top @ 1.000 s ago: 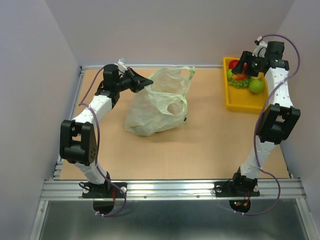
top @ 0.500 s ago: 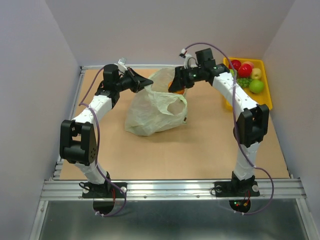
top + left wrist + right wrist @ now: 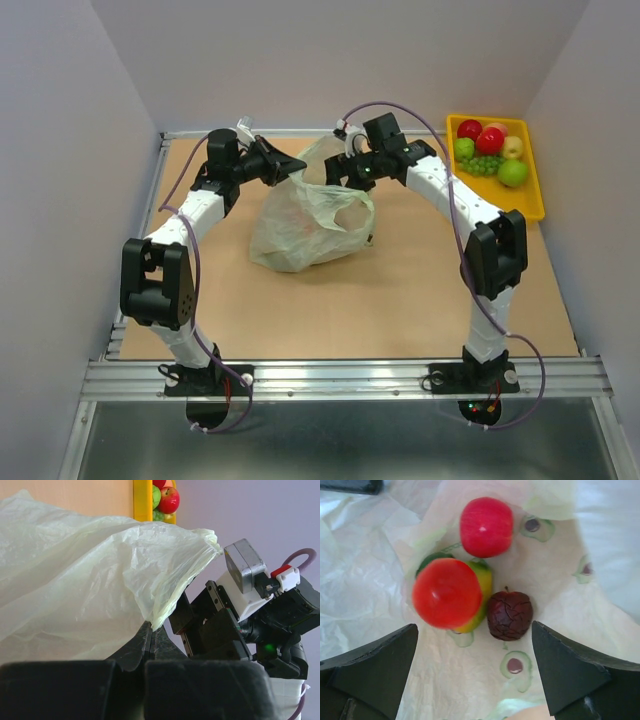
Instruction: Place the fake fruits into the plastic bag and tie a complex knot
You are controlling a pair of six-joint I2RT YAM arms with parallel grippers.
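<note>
table (image 3: 400,290): tan board; arms were bolted at its 6 o'clock edge.
plastic bag (image 3: 295,235): pale green and crumpled; was laid toward 10 o'clock of table centre, mouth turned to 12 o'clock.
left gripper (image 3: 151,639): jaws were pressed together on the bag's rim at the bag's 10 o'clock side; the rim was held lifted.
right gripper (image 3: 338,172): jaws were spread wide with nothing gripped; was held over the bag's mouth at its 1 o'clock side.
fruits in bag: red apple (image 3: 486,526), blurred red fruit (image 3: 447,592), yellow-green fruit (image 3: 485,582) behind it, and dark maroon fruit (image 3: 510,615) touching the yellow-green one.
yellow tray (image 3: 530,203): was set in the 1 o'clock corner, well apart from the bag.
fruits in tray: red ball (image 3: 470,128), green apple (image 3: 513,172) and grapes (image 3: 485,165) were seen among others.
</note>
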